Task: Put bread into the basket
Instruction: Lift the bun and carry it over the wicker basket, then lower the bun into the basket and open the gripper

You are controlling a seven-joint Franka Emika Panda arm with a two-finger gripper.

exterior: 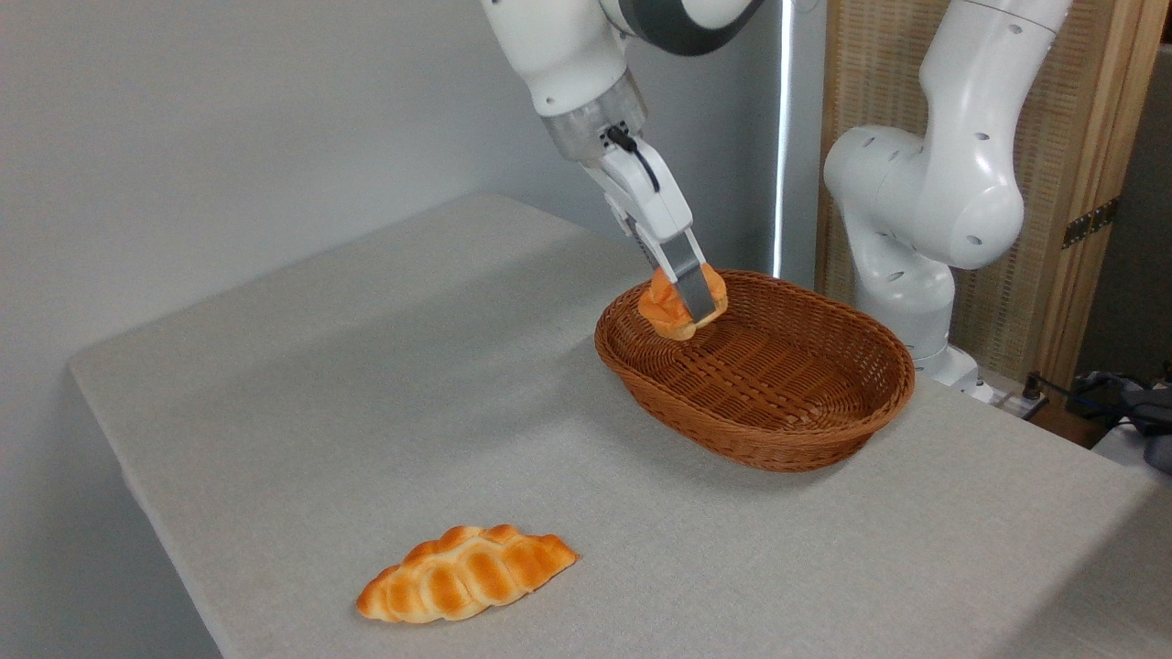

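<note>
Jaws grip bread (666,309) over basket (778,430); braided loaf (465,573) lies well apart.

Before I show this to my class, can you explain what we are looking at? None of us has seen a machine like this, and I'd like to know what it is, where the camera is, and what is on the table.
The white jointed machine is a robot arm. Its end carries a gripper whose two thin jaws pinch things. One fixed camera looks down across the table from the front, so there is only this one view.

The jaws are shut on a small round orange bun, held just above the far left rim of a brown wicker basket. The basket has nothing else in it. A longer braided loaf lies untouched on the table near the front edge.
</note>
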